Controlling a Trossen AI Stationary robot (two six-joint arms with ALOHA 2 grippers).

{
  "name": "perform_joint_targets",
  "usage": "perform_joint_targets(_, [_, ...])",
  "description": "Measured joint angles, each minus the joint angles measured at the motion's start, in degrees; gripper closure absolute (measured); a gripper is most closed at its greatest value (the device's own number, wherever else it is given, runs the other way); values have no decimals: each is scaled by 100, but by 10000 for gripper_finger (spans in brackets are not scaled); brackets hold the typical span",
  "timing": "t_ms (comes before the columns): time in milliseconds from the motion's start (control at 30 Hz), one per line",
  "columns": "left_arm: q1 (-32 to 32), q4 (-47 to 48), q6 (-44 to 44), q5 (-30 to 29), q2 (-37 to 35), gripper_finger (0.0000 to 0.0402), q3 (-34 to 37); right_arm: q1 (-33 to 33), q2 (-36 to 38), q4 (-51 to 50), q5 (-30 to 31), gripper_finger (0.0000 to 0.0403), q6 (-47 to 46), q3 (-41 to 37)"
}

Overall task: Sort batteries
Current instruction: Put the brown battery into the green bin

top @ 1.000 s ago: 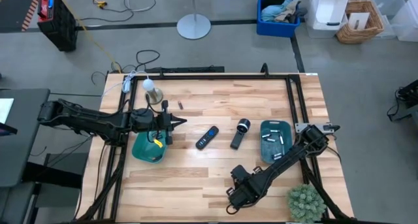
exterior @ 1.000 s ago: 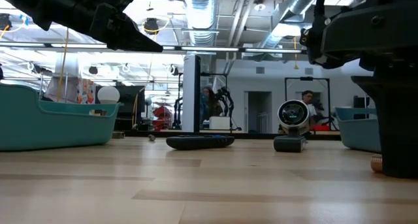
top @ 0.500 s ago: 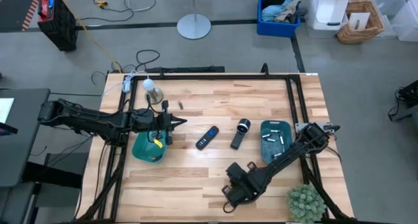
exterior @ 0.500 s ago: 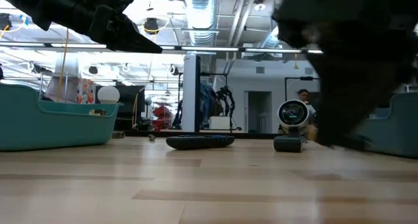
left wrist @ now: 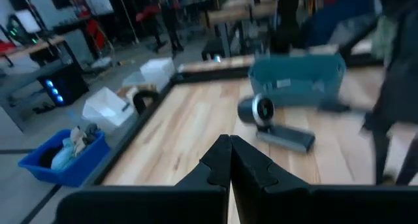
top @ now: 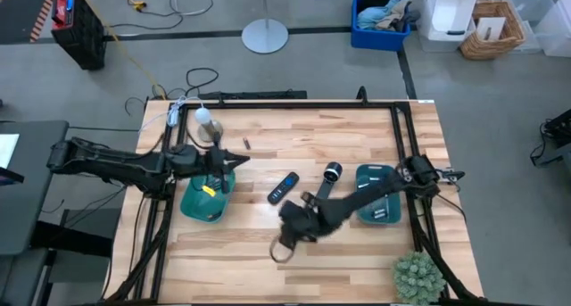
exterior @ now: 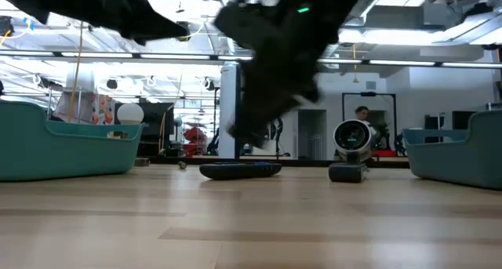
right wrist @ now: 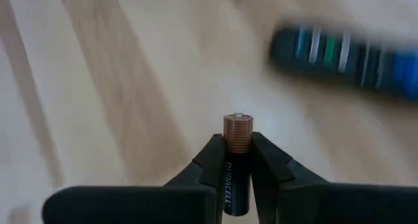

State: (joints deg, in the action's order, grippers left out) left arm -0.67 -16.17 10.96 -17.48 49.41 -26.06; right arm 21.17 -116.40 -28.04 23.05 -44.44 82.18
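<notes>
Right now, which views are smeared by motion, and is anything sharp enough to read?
Low view: right arm a dark smear. Right wrist view: remote streaked, yet the held battery is crisp, its brand readable. Left wrist view: flashlight and tray soft.

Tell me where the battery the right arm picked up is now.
The battery is clamped between the right gripper fingers, copper end forward. In the high view that gripper hangs over the table's middle front, just in front of the remote control.

My right arm stretched low from the desk's right edge toward its middle, right end effector (right wrist: pixel 238 160) pinched on a battery (right wrist: pixel 236 160), my left arm reaching in from the left, left end effector (left wrist: pixel 230 160) fully closed, empty, held above the desk
</notes>
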Motion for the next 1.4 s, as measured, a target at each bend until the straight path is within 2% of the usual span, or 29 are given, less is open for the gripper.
perform_joint_targets(100, [0,262,-73,-191,-489,401,0,-442,0,783,-14,338,1096,1])
perform_joint_targets(267, [0,1052,-470,-1087,-1157,401,0,-1118,-2,2450,-336,338,2549,1])
perform_joint_targets(367, [0,1254,-619,-1432,-1444,401,0,-1467,-113,3758,-708,338,2960,11])
perform_joint_targets(467, [0,1267,-632,-1466,-1651,401,0,-1676,-394,4605,-943,338,3090,199])
perform_joint_targets(733, [0,1270,-847,-1457,-1902,401,0,-1705,-1575,4636,-1025,337,3451,1782])
perform_joint_targets(933, [0,1304,-885,-1457,-1906,401,0,-1786,-2439,4222,-1447,331,3446,3090])
perform_joint_targets(1033, [0,1347,-887,-1460,-1906,401,0,-1837,-2633,3831,-1545,304,3443,3465])
perform_joint_targets(1267, [0,1509,-885,-1465,-1906,401,0,-1917,-2623,4043,-1783,201,3406,3494])
perform_joint_targets(1400, [38,1638,-1188,-1577,-1906,401,0,-1883,-2609,4417,-1903,176,3425,3362])
